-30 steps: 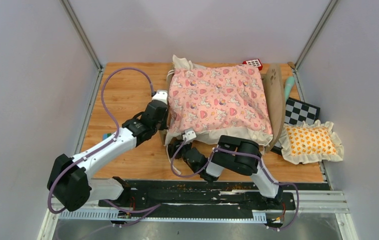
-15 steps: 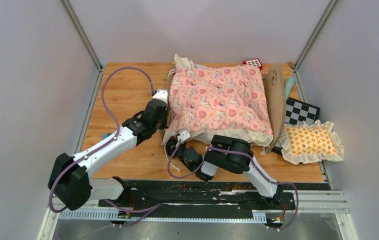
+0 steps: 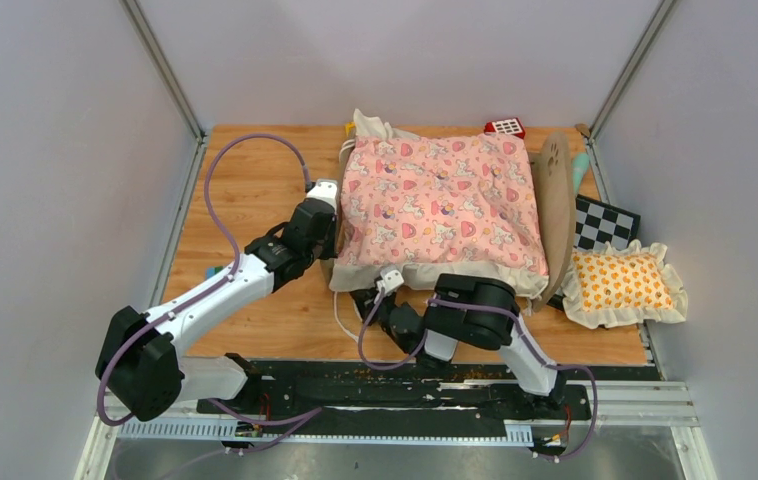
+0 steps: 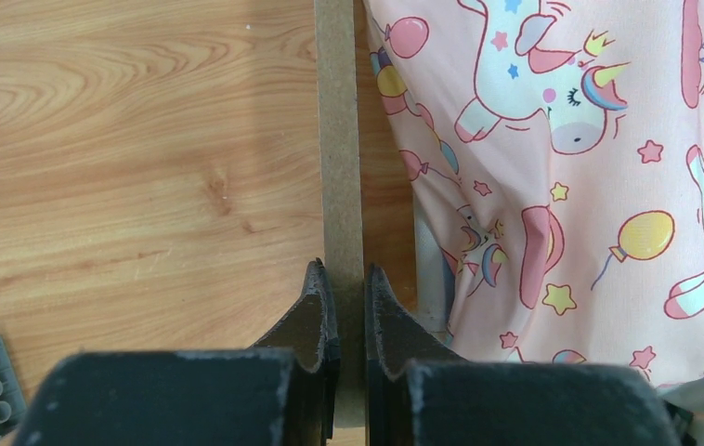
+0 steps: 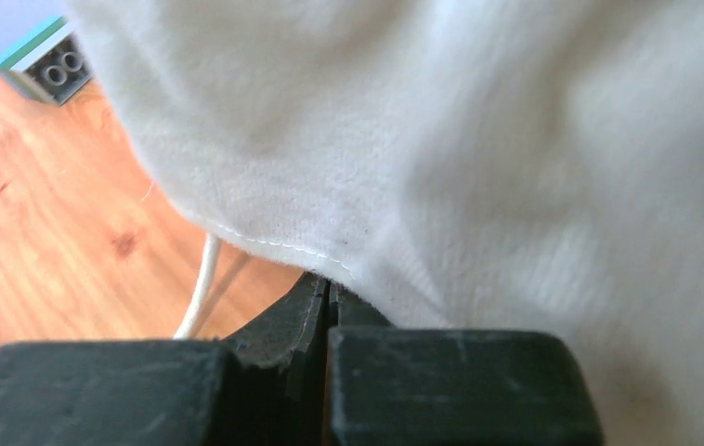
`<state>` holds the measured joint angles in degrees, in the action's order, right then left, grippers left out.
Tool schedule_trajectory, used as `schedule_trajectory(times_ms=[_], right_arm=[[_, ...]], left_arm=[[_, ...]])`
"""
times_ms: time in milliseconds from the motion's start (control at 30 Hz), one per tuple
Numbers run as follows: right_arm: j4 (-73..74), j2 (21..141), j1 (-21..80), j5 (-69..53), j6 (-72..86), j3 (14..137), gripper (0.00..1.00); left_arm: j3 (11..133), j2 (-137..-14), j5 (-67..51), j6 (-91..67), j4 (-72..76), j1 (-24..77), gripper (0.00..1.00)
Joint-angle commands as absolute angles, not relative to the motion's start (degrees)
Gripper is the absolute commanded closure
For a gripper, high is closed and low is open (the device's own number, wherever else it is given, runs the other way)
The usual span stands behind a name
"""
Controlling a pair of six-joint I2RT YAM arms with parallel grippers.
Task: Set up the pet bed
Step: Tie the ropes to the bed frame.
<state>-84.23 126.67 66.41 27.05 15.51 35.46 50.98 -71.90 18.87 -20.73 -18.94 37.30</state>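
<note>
Wood table, L gripper clamps frame (R gripper shut)

A light-wood tabletop with visible grain fills the middle, boxed in by plain pale grey walls on the left, far and right sides. Slim metal posts run up the two far corners. A black rail and a grey metal strip cross the near edge. The light is soft and even.

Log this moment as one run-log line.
left gripper: shut on bed frame side board | right gripper: shut at quilt ruffle edge, hold unclear | pillow: off the bed
</note>
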Motion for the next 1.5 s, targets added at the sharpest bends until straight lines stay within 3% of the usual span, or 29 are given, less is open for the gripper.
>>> schedule_trajectory(times_ms=[0,1167,1467], right_arm=[[-84.8,124.5,69.1,27.9,18.3,32.0,1.00],[-61.3,109.9,80.1,31.0,17.8,28.2,1.00],[-52.8,108.6,80.5,32.1,19.7,30.1,1.00]], left_arm=[[53.4,-70.5,11.2,-16.2,-19.8,39.2,1.00],[53.2,-70.8,11.8,-17.9,-19.3,39.0,1.00],[53.3,-70.4,12.0,-17.8,-19.2,39.0,0.92]])
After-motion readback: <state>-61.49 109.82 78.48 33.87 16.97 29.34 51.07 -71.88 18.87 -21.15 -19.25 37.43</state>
